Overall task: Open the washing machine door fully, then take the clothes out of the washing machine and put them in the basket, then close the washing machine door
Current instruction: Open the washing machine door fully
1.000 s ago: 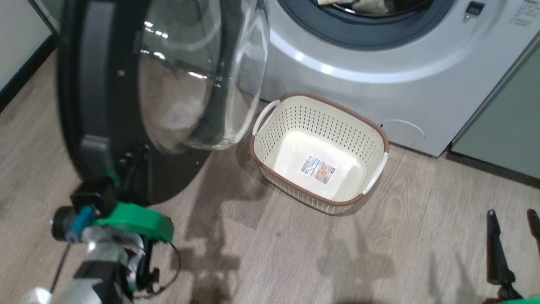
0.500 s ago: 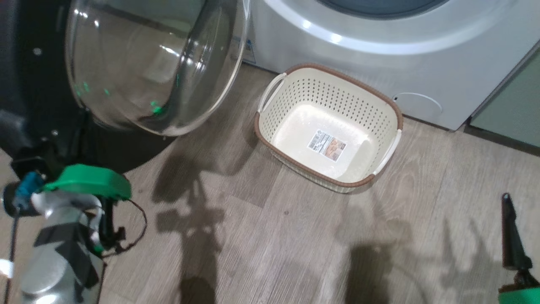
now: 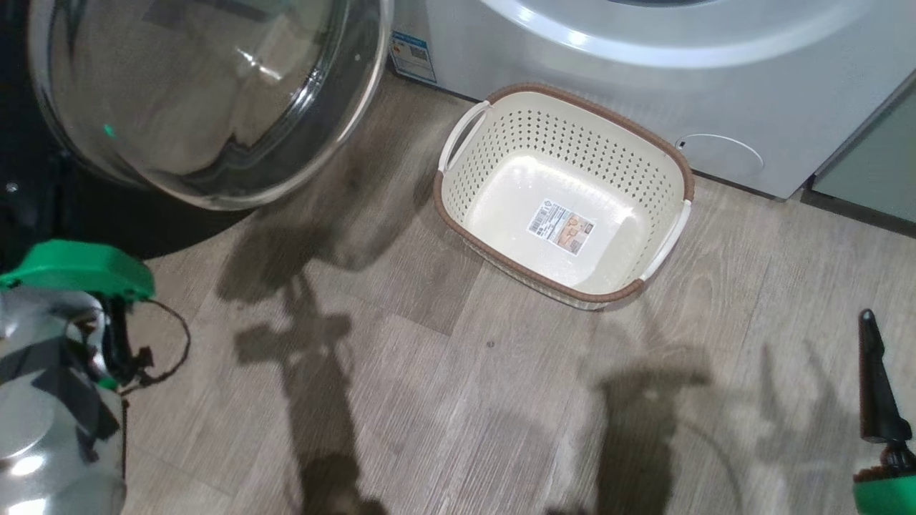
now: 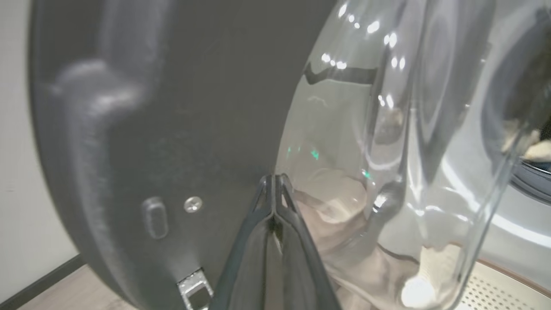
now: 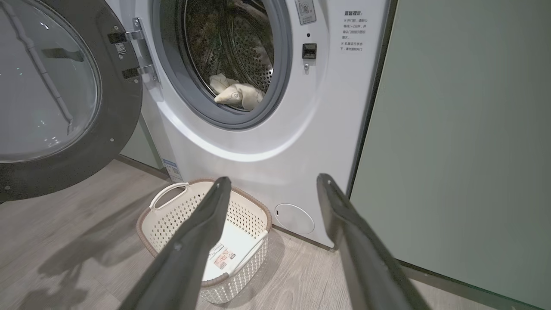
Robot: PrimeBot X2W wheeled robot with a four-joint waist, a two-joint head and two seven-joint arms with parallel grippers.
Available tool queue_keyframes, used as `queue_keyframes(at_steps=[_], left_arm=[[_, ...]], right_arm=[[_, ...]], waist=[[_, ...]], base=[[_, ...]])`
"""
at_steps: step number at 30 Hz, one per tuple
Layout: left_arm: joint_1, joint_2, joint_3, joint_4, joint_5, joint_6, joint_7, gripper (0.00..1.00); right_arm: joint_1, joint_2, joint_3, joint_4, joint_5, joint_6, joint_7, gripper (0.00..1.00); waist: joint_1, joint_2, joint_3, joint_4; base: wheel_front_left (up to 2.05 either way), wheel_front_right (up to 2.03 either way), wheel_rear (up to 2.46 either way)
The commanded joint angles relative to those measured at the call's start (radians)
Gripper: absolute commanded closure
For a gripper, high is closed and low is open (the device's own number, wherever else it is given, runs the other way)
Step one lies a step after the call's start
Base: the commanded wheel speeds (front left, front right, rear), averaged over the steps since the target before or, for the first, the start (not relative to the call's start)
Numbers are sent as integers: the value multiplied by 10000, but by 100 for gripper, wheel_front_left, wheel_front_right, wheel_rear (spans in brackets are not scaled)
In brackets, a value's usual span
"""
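- One washing machine (image 5: 267, 142) was seen standing on the wooden floor (image 3: 465, 400), its round drum mouth faced out into the room, with a sage-green cabinet front (image 5: 465, 129) set against its side.
- One washing machine door (image 5: 64, 86) was held on two hinges at the edge of the drum mouth. It stood wide open, with its glass bowl bulging towards the room.
- One basket (image 3: 572, 136) was set upright on the floor at the foot of the machine, below the drum mouth and beside the round service flap. Its long axis, from one white handle to the other, ran roughly along the machine's front. Two handles and one label on its bottom were counted.
- The clothes (image 5: 236, 94) were seen as one pale bundle at the front lip of the drum; the number of garments could not be told.
- The right gripper (image 5: 274, 178) was held spread wide and gripped nothing, pointed at the machine above the basket.
- The left gripper (image 4: 274, 181) was pressed closed on nothing, its tips pointed at the seam between the door's black rim and glass.
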Motion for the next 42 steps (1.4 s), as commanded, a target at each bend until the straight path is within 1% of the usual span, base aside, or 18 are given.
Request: queue_keyframes(at_steps=[1,6,11,19,26,29,33,35,38,42], left_arm=[[-323,536,511,-246,151,-11,-58,100],[-499,558,967,-18,429,-227,-58,100],[-549,437,1345,86,678,-469,-58,100],[60,-293,1739,-595,1118,-709,-58,100],[1246,-1266,2039,-2189,1451,-906,-58,100],[1661,-1473,2037,-2809,1518,-1028,-58,100],[2615,-1781,1783,-4046,1495,-1216,-59,100],[3097,-1845,1460,-4669,1465,-1252,-59,100],[3731,-1877,795,-5430,1402,-1213,-59,100],[4336,-1884,-258,-5894,1193,-1032,-59,100]], right_arm=[[-262,-268,184,-326,-26,14,-65,0],[-300,-288,227,-302,-30,14,-65,0],[-352,-277,277,-289,-34,14,-65,0],[-417,-186,293,-259,-49,14,-65,0],[-418,-23,305,-214,-62,14,-65,0],[-410,36,316,-202,-68,14,-65,0],[-387,147,378,-153,-80,14,-65,0],[-360,207,401,-139,-91,14,-65,0],[-341,298,468,-155,-115,14,-65,0],[-354,404,591,-193,-149,14,-65,0]], waist=[[-1,0,8,0],[-1,0,30,-25],[-1,0,21,-50],[-1,0,-82,-86],[-1,0,-364,-203],[-1,0,-482,-272],[-1,0,-758,-466],[-1,0,-903,-570],[-1,0,-1082,-766],[-1,0,-1289,-1127]], base=[[0,0,0],[0,0,0],[0,0,0],[0,0,0],[0,0,0],[0,0,0],[0,0,0],[0,0,0],[0,0,0],[0,0,0]])
